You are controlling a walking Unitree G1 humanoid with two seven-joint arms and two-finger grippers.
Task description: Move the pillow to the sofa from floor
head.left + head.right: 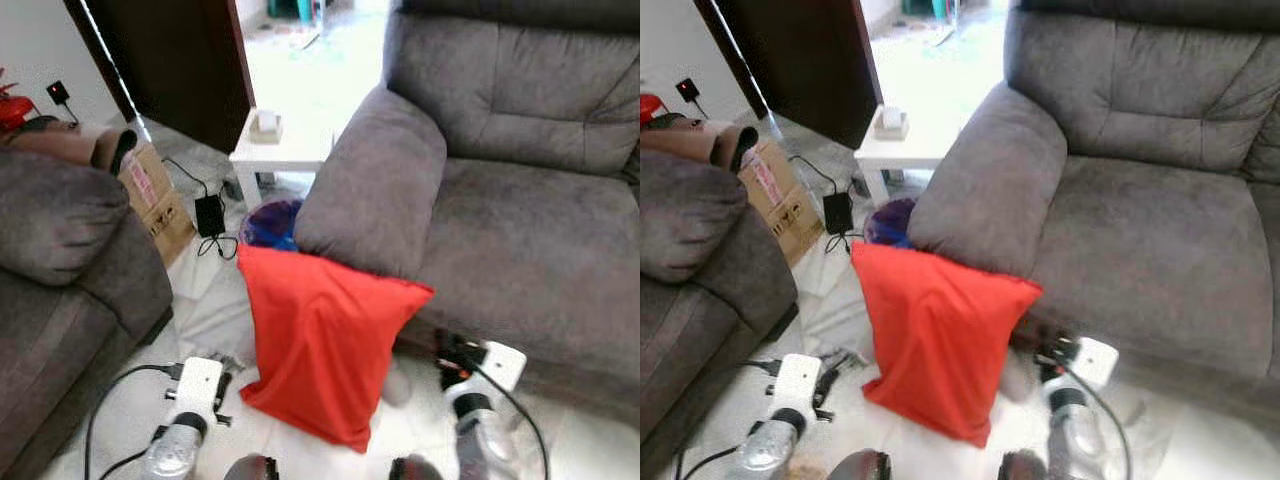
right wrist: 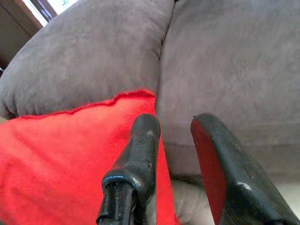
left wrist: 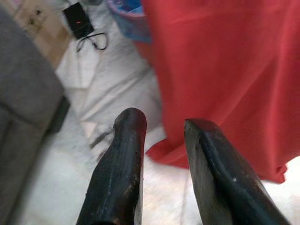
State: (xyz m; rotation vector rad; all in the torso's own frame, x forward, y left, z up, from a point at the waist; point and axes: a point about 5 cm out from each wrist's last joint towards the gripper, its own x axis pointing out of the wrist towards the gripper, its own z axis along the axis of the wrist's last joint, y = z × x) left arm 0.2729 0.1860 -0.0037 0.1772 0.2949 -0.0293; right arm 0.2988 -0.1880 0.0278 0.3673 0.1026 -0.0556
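A red pillow stands on the pale tiled floor, propped upright against the front of the grey sofa, just below its left armrest. Its long axis runs roughly top to bottom, tilted a little, with the upper right corner pointing toward the sofa seat and the lowest corner pointing down at the floor near the robot.

The left pincer hovers low beside the pillow's lower left edge, close to it but not touching; its two black fingers are parted with a moderate gap and hold nothing. The right pincer is near the pillow's upper right corner, where the red cloth meets the sofa front; its fingers are also parted and empty, with the pillow edge just beyond one fingertip.

Behind the pillow sits a blue bin. Farther back, a small white desk carries a small box. A black power adapter lies on the floor beside a cardboard box, next to a second grey sofa.
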